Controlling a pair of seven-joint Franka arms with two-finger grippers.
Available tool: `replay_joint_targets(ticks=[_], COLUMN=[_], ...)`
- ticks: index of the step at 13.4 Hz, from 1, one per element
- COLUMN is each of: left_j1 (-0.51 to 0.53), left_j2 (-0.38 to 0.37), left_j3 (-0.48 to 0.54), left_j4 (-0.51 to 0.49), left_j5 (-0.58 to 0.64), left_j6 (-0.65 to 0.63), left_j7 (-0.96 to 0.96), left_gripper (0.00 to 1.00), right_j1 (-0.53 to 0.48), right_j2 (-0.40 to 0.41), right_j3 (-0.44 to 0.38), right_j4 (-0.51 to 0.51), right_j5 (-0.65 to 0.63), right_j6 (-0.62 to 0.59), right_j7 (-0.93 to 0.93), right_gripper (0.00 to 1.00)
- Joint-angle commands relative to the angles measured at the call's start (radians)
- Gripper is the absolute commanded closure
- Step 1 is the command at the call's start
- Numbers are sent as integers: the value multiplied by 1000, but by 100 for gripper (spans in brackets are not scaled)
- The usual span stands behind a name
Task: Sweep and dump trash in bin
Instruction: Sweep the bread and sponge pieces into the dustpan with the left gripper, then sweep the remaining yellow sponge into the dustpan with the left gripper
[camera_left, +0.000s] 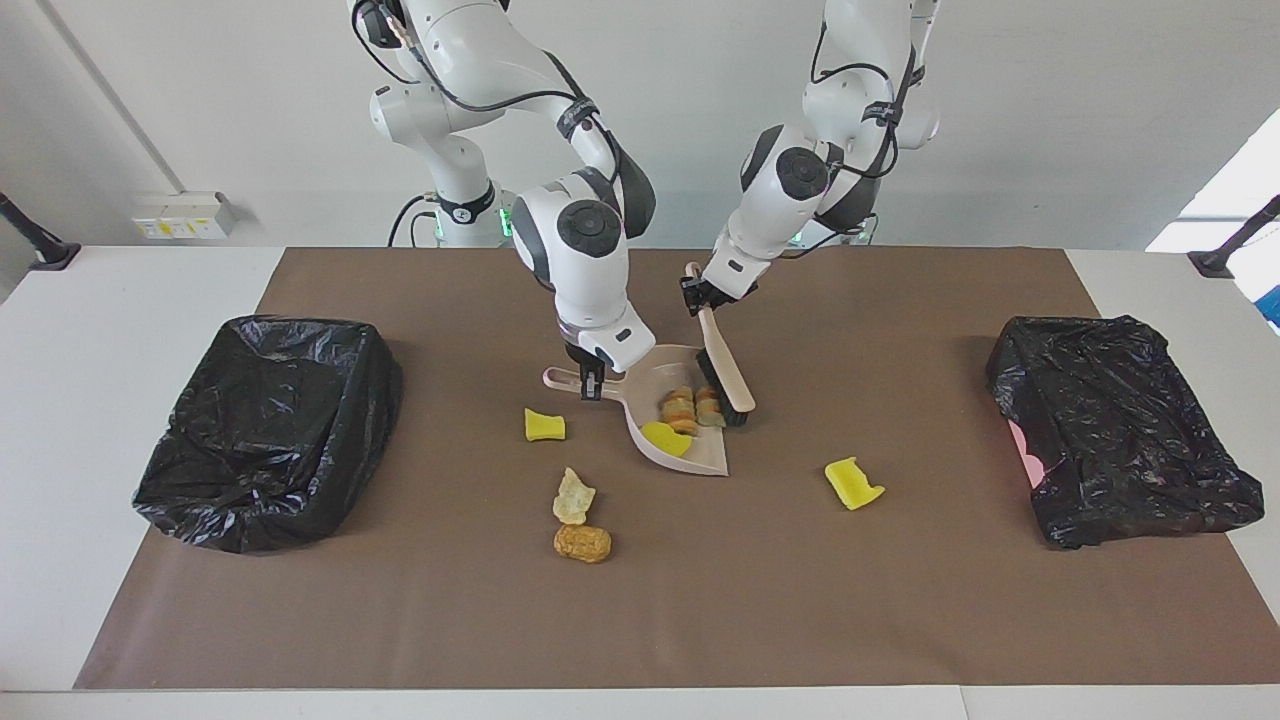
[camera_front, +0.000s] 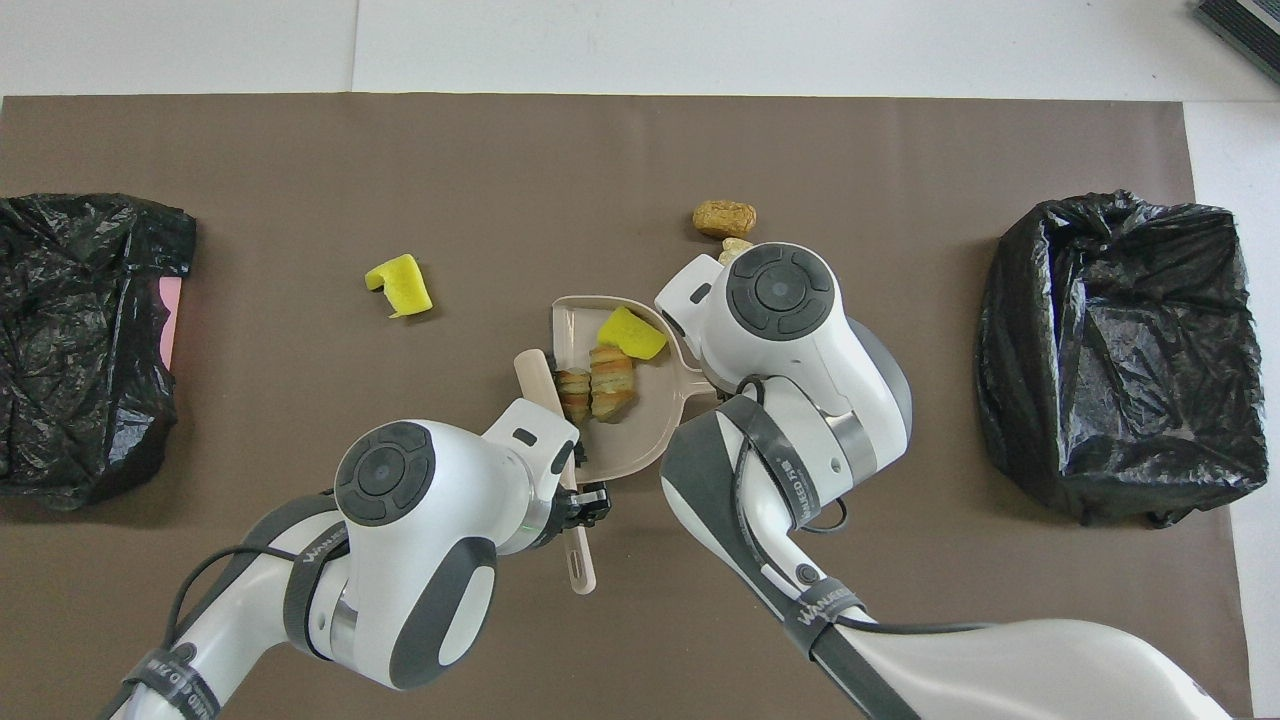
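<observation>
My right gripper (camera_left: 590, 380) is shut on the handle of the pale pink dustpan (camera_left: 703, 456), which rests on the brown mat; in the overhead view the dustpan (camera_front: 640, 440) shows but my arm hides that gripper. In the pan lie a yellow sponge chunk (camera_left: 665, 437) and two tan pastry lumps (camera_left: 680, 408) (camera_left: 708, 405). My left gripper (camera_left: 697, 295) is shut on the handle of the beige brush (camera_left: 728, 370), whose bristles stand at the pan's mouth against the lumps. More trash lies on the mat: a yellow chunk (camera_left: 544, 424) beside the pan's handle, another (camera_left: 852, 483), a pale lump (camera_left: 573, 496) and a brown lump (camera_left: 583, 543).
A bin lined with a black bag (camera_left: 265, 430) stands at the right arm's end of the table. A second black-lined bin (camera_left: 1115, 430), with a bit of pink showing, stands at the left arm's end. A brown mat (camera_left: 640, 620) covers the table.
</observation>
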Motion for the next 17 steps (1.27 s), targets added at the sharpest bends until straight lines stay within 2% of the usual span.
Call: replay_joint_targets(ticks=[1,4,6,9,12,14,17], left_j1=[62,169,226,304,381,430,450], left_j2=[1,-42,-61,-27,62,109,206], left_j3=[-3,9,9,11,11,11,9], left_j4=[14,67,104,147,191,224,299], left_j5=[-32,-16,97,272,385,478,502], left_j6=[-4,-211,-259,-265,-239,-214,-225], left_j7=[123,251,273,315,427,434,434], left_gripper=[100,100,100,100,100,100,100], right_j1=[-13,-13,-13,-13,-13,-13,-13], right_j2=[-20,-21,-20,-21,-21,-21,-21], right_j3=[8,8,6,8,8,6,6], right_j4=[-28,-28,-28,-28,-28,-28,-28], right_j5=[4,4,4,4,4,4,4], right_j6=[30,28,28,28,27,27,27], right_j7=[-25,-25,-26,-25,-25,-26,-25], right_gripper=[100,100,100,100,100,100,100])
